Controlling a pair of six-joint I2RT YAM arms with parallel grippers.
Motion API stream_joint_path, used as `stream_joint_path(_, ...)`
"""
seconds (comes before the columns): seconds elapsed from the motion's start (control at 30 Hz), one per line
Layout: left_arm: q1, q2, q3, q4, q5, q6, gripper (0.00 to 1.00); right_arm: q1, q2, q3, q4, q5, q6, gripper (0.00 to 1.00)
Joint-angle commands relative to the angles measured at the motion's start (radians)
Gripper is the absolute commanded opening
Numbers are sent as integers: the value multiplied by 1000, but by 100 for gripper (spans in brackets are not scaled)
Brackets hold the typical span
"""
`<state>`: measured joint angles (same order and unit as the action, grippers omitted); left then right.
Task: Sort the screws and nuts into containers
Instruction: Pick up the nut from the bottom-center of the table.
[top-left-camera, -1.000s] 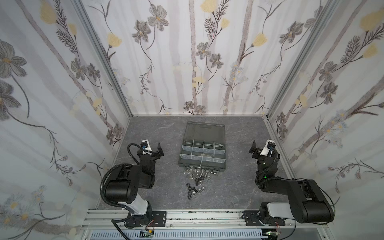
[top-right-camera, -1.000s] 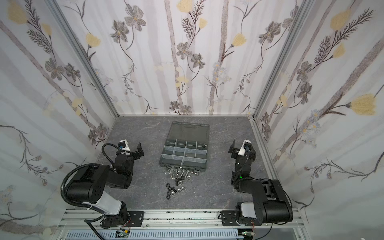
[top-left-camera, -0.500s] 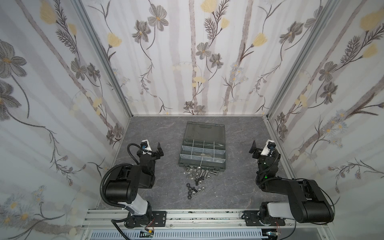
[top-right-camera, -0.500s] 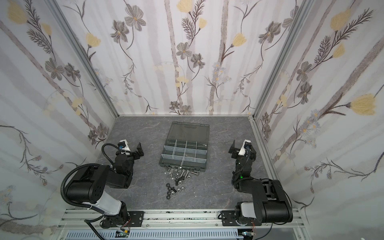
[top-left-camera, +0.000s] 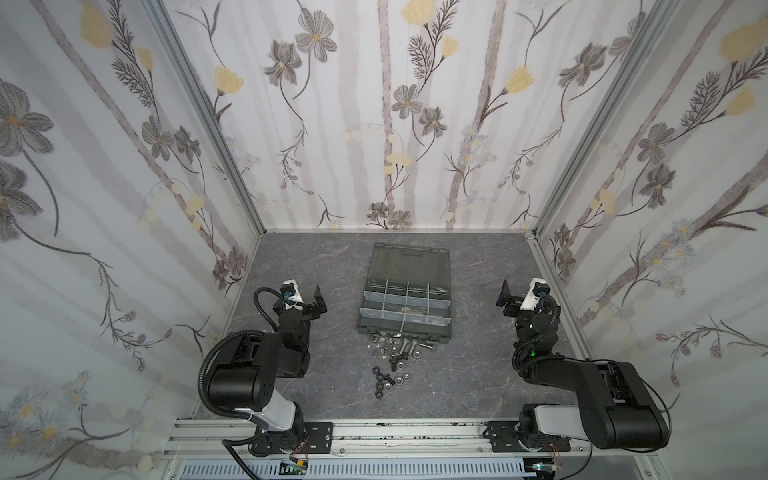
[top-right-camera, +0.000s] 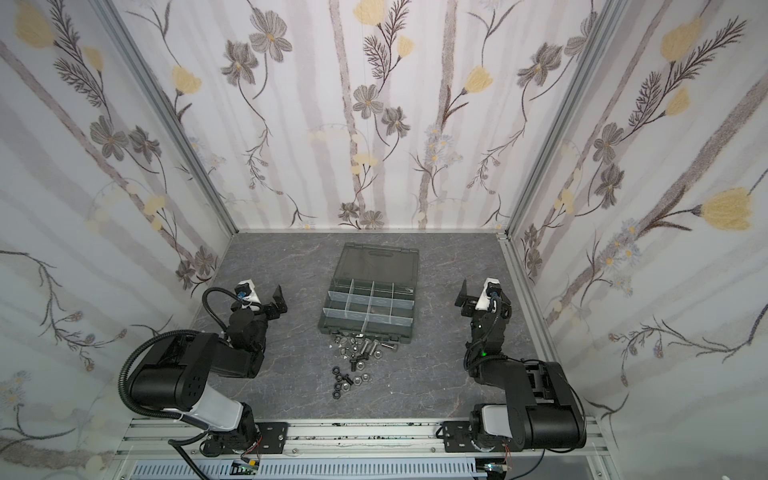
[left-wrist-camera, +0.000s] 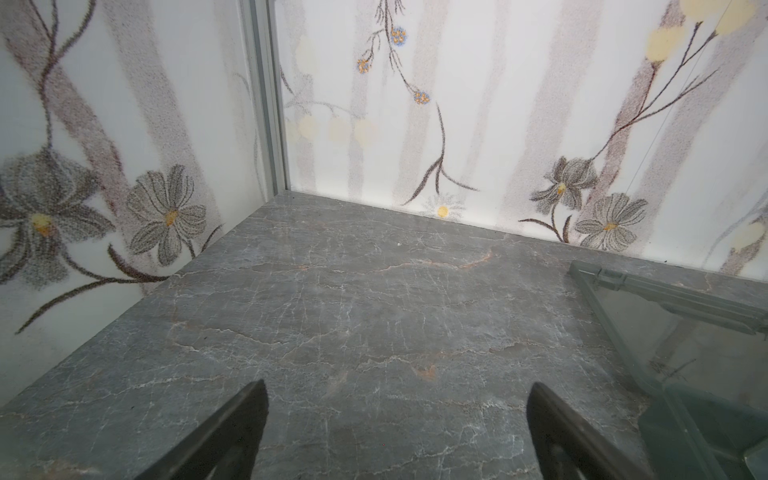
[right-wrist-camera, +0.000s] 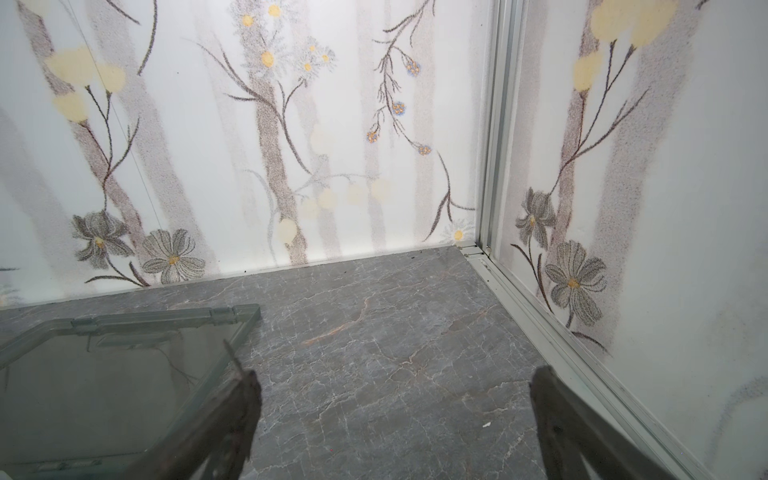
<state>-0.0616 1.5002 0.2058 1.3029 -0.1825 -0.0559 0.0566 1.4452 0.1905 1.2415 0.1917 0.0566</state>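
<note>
My left and right jaws stand wide, empty, over bare tabletop either side of the case. Screws and nuts lie loose just before its containers. Picking seems not yet begun; next I must reach in, pinching one piece.

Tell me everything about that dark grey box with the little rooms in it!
The dark grey plastic organiser case lies flat on the grey marbled table, midway between both arms. Its smoky see-through lid is swung fully open, lying toward the back wall. Pale dividers split the tray into small compartments. Silver screws crowd its front edge.
</note>
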Motion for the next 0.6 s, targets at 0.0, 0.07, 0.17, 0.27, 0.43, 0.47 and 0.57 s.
stream_joint_path(0.0, -34, -166, -59, 10, -60, 31, 100, 48, -118, 38, -142, 68, -47, 100)
stream_joint_path(0.07, -64, -354, -78, -130, -103, -1, 100, 60, -209, 145, -437, 63, 24, 100)
stream_joint_path(0.17, -104, -590, -18, -466, -115, -69, 100, 83, -271, 290, -759, 16, 99, 100)
stream_joint_path(0.27, -156, -741, 43, -728, -104, -136, 100, 118, -300, 364, -929, -61, 157, 100)
stream_joint_path(0.43, -296, -795, 130, -1019, -67, -230, 100, 216, -287, 417, -1075, -158, 217, 100)
stream_joint_path(0.47, -323, -781, 150, -1063, -68, -252, 100, 241, -281, 425, -1093, -164, 224, 100)
stream_joint_path(0.57, -415, -725, 179, -1129, -43, -324, 100, 331, -258, 447, -1146, -170, 242, 100)
